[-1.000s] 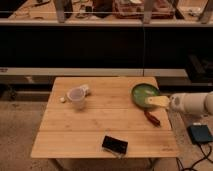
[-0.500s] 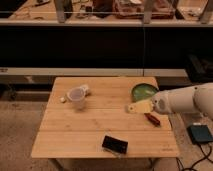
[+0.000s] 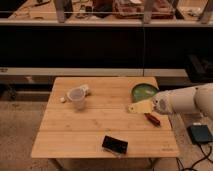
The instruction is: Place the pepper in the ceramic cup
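The pepper is small and dark red and lies on the wooden table near its right edge, just in front of the green dish. The ceramic cup is pale and stands upright on the left part of the table. My gripper reaches in from the right on a white arm. It hovers just left of and above the pepper, in front of the dish, and far to the right of the cup. Nothing shows in it.
A round green dish sits at the back right of the table. A black flat object lies near the front edge. Small white lumps lie by the cup. A blue box is on the floor at right. Dark shelving stands behind.
My arm has reached further left over the table, with the gripper moving from the dish's right side to in front of it. The pepper and cup have not moved.
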You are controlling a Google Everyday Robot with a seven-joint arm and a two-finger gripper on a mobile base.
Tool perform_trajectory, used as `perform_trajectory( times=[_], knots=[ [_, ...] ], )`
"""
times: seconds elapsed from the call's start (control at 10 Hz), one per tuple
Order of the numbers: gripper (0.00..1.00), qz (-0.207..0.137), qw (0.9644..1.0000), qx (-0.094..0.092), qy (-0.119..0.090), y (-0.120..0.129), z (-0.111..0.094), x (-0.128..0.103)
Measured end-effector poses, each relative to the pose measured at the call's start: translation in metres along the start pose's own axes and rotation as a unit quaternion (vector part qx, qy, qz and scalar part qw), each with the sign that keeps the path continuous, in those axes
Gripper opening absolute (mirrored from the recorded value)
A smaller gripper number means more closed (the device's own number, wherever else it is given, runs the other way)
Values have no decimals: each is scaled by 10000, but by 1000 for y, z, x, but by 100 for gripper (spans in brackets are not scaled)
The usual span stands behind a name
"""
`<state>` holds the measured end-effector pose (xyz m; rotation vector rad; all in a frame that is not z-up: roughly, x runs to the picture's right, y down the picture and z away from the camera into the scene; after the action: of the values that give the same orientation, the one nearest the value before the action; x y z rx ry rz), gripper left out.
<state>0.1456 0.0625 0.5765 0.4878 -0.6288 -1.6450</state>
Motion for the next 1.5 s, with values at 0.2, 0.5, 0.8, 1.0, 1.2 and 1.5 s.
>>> perform_trajectory(
  times=[0.2,0.5,0.8,1.0,1.2,1.5],
  knots=[
    [80,-7,10000,7,-5,-1,1,0],
    [80,-7,10000,10,-5,-1,1,0],
    [80,-142,9996,-238,-45,5,0,8],
    [80,-469,9946,-923,-41,34,-4,37],
    [80,-694,9834,-1676,24,83,-14,77],
    [80,-425,9776,-2051,-211,140,-7,74]
  ],
)
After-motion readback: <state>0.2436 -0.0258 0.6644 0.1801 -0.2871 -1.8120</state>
